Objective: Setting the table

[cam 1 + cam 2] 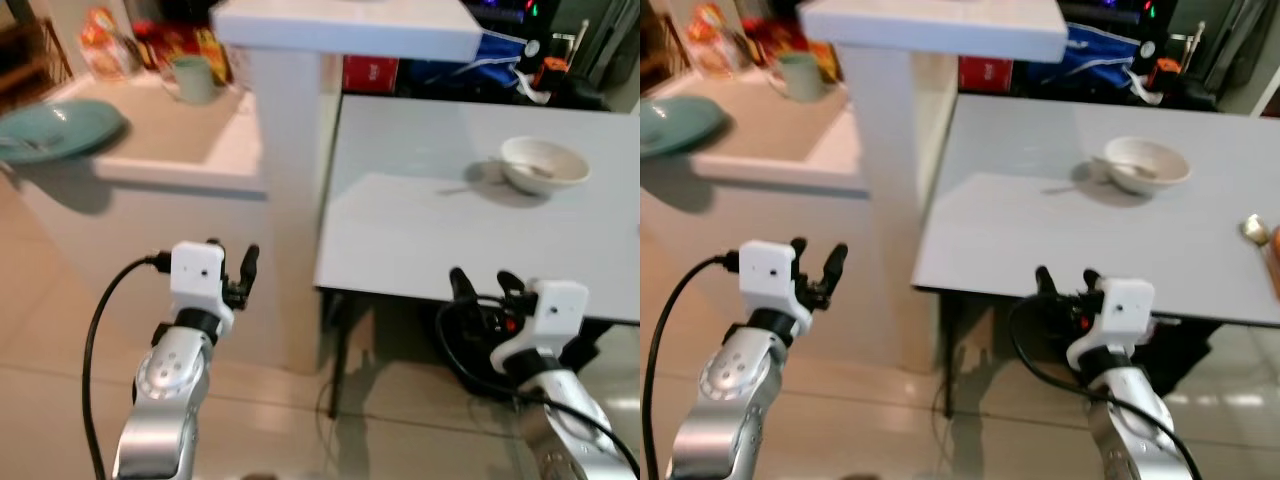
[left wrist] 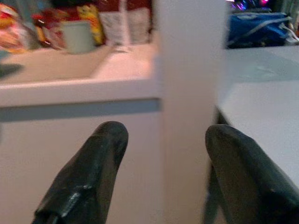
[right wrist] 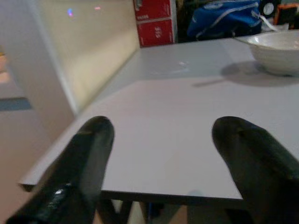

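Note:
A white bowl (image 1: 544, 164) with a spoon in it rests on the grey table (image 1: 420, 230) toward its far right. On the white counter to the left lies a teal plate (image 1: 55, 131), and a pale green mug (image 1: 195, 79) stands further back. My left gripper (image 1: 233, 266) is held open in front of the counter's white pillar (image 1: 290, 200), with nothing between its fingers (image 2: 88, 179). Just below the table's near edge, my right gripper (image 1: 485, 287) is open and holds nothing, its fingers (image 3: 84, 158) level with the tabletop.
Snack packets (image 1: 105, 42) line the back of the counter. A red box (image 1: 370, 72) and a blue bag (image 1: 500, 50) sit behind the table. A small golden object (image 1: 1254, 229) lies at the table's right edge. Tiled floor (image 1: 50, 350) lies under both arms.

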Motion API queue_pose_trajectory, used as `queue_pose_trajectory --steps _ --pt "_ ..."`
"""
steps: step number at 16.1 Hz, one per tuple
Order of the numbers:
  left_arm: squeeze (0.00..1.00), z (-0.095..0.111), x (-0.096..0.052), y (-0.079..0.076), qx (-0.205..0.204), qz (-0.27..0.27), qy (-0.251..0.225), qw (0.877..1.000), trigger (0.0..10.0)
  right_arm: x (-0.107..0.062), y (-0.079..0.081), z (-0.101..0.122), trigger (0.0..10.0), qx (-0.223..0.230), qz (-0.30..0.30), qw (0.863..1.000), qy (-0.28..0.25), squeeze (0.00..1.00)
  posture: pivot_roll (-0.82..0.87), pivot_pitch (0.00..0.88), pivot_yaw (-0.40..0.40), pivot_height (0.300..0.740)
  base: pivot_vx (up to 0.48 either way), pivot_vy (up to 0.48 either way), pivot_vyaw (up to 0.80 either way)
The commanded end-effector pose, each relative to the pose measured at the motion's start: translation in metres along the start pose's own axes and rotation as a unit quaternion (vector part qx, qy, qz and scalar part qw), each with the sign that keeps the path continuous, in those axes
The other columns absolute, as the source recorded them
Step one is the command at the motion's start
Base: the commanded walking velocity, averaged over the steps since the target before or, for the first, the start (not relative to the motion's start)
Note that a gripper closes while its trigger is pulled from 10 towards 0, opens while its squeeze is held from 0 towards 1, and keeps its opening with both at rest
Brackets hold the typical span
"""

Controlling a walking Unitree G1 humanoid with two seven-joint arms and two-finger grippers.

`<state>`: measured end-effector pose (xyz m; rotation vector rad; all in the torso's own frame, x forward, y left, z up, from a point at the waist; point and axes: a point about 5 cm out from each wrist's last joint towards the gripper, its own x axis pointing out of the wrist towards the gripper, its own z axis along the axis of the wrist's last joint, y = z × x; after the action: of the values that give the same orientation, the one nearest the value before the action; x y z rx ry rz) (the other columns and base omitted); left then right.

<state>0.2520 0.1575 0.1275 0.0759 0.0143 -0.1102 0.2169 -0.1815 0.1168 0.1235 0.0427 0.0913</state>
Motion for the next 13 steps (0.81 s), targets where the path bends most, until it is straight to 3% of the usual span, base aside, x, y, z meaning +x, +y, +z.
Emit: queue_pose_trajectory --steps 1,2,7,13 --pt "1.0 0.0 0.0 0.008 0.008 0.015 0.001 1.0 10.0 0.003 0.007 0.002 10.0 -0.002 0.013 1.0 0.0 0.77 -0.03 0.01 0.02 0.74 0.0 0.48 0.0" --pt "0.0 0.001 0.003 0.009 0.017 0.009 0.001 1.0 10.0 0.002 0.008 0.001 10.0 -0.005 0.01 1.0 0.004 0.0 -0.03 0.008 0.033 0.74 0.0 0.48 0.0" --pt "0.0 0.0 0.008 0.001 0.021 -0.013 0.0 1.0 10.0 0.004 0.011 0.0 10.0 -0.021 0.007 1.0 0.003 0.0 -0.05 0.0 0.074 0.74 0.0 0.48 0.0" --pt "0.0 0.001 0.008 0.002 0.027 -0.008 -0.004 1.0 10.0 0.011 0.014 0.002 10.0 -0.022 0.015 1.0 -0.001 0.0 -0.03 0.0 0.064 0.74 0.0 0.48 0.0"
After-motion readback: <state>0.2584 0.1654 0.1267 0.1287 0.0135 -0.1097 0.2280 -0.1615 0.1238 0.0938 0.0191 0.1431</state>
